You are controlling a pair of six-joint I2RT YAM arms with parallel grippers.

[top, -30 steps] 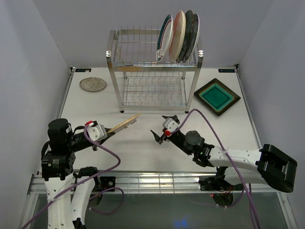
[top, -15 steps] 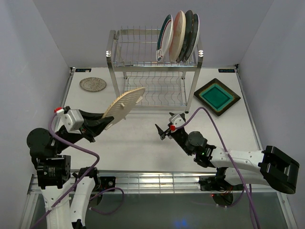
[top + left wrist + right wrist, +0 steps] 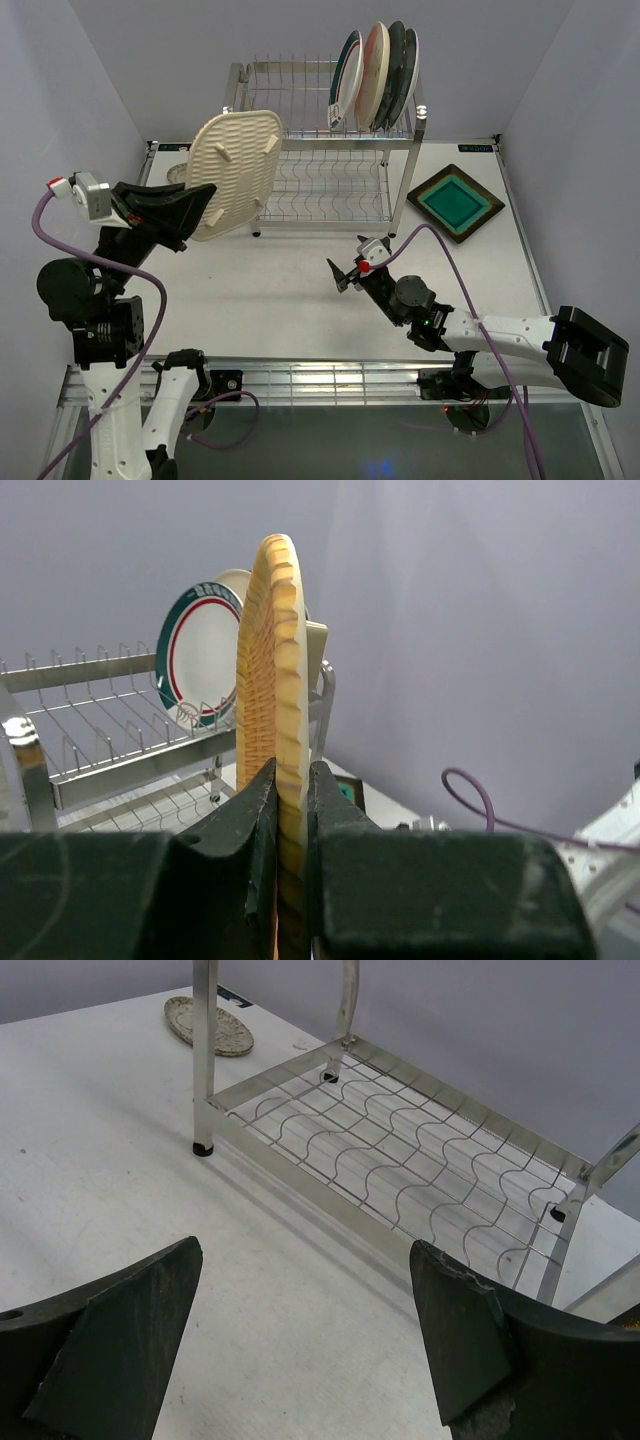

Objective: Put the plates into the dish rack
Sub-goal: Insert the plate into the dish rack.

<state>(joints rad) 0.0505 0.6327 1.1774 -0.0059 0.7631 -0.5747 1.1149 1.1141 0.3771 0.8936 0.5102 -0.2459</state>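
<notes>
My left gripper (image 3: 203, 207) is shut on the lower edge of the yellow woven square plate (image 3: 235, 170), which is raised nearly upright in front of the left end of the dish rack (image 3: 300, 150). The left wrist view shows that plate (image 3: 272, 680) edge-on between the jaws (image 3: 290, 780). Several plates stand in the rack's top tier at the right, the green-rimmed white one (image 3: 346, 78) leftmost. The brown square plate with a teal centre (image 3: 455, 202) lies right of the rack. The small silver-grey plate (image 3: 210, 1025) lies left of it. My right gripper (image 3: 350, 266) is open and holds nothing.
The rack's lower shelf (image 3: 420, 1180) holds nothing, and its front left post (image 3: 205, 1060) stands ahead of my right gripper (image 3: 305, 1252). White walls close in the table on the left, back and right. Purple cables trail from both wrists.
My left arm has lifted the yellow plate from just above the table to the height of the rack's top tier and tipped it upright. The right gripper shifted slightly right.
</notes>
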